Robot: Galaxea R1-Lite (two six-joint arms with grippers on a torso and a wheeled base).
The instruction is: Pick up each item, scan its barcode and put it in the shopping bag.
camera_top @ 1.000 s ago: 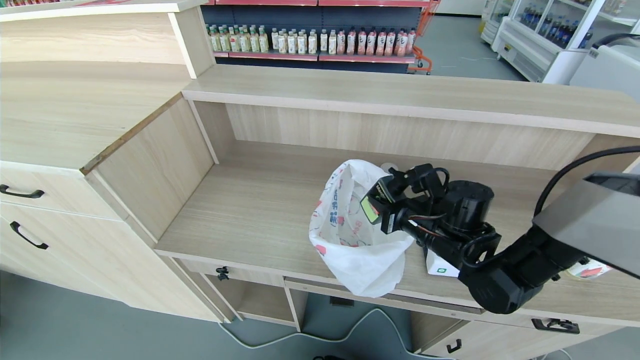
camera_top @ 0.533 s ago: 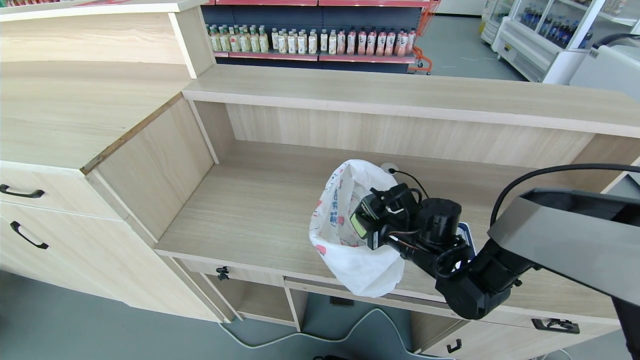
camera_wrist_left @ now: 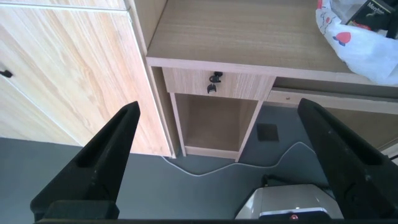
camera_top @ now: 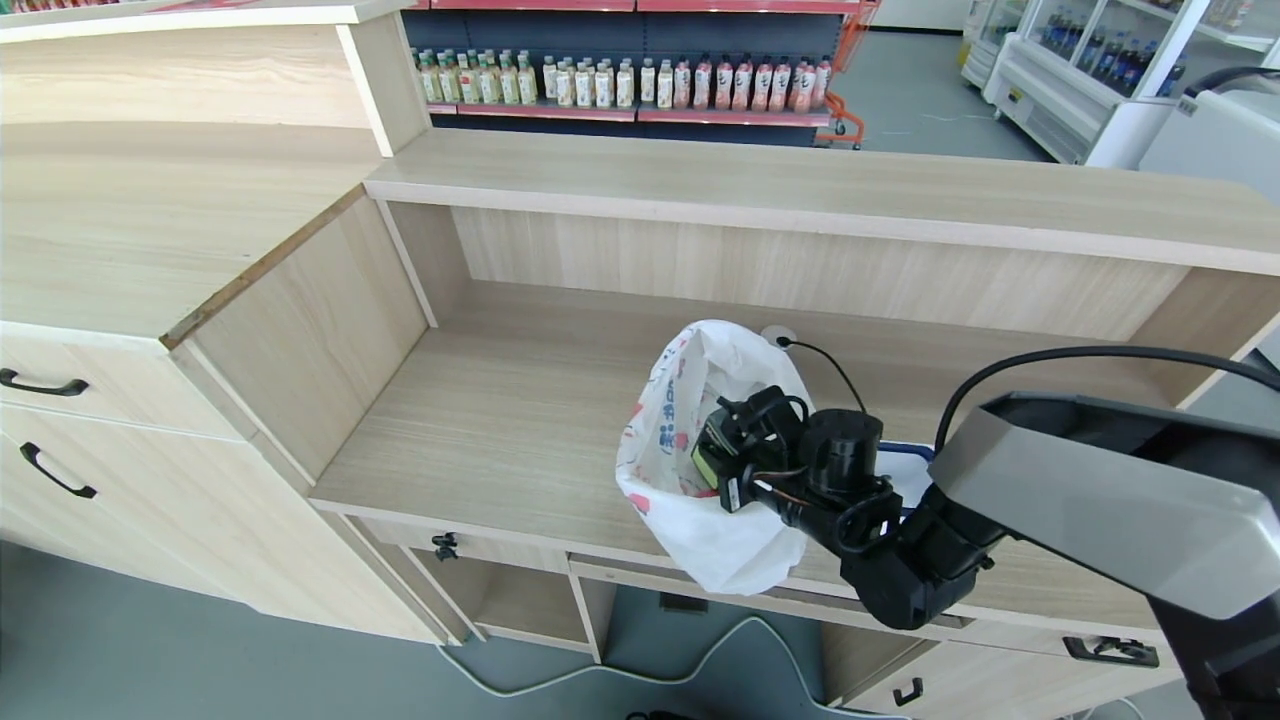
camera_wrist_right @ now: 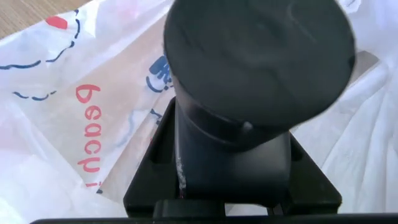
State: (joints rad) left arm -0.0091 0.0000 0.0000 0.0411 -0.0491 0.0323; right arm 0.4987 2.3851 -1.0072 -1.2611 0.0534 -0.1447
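Observation:
A white printed shopping bag point(camera_top: 690, 525) stands open near the counter's front edge. My right gripper point(camera_top: 725, 455) reaches into its mouth from the right, shut on a dark item with a green label point(camera_top: 708, 462). In the right wrist view the black item point(camera_wrist_right: 249, 93) sits close up against the bag's printed inner wall point(camera_wrist_right: 62, 124). My left gripper point(camera_wrist_left: 217, 162) hangs low in front of the counter, over the grey floor, open with nothing between its fingers. The left wrist view catches the bag point(camera_wrist_left: 360, 46) and the dark item point(camera_wrist_left: 373, 9) in a far corner.
The bag rests on a wooden counter recess point(camera_top: 520, 420) with a raised ledge behind and a side wall to the left. A white and blue box point(camera_top: 912, 470) lies behind my right arm, and a thin black cable point(camera_top: 830, 365) runs from a counter hole. A keyed drawer point(camera_wrist_left: 213, 81) sits below.
My right arm has moved left and down with the dark item, from beside the bag's right rim into its mouth. The bag has stayed in place.

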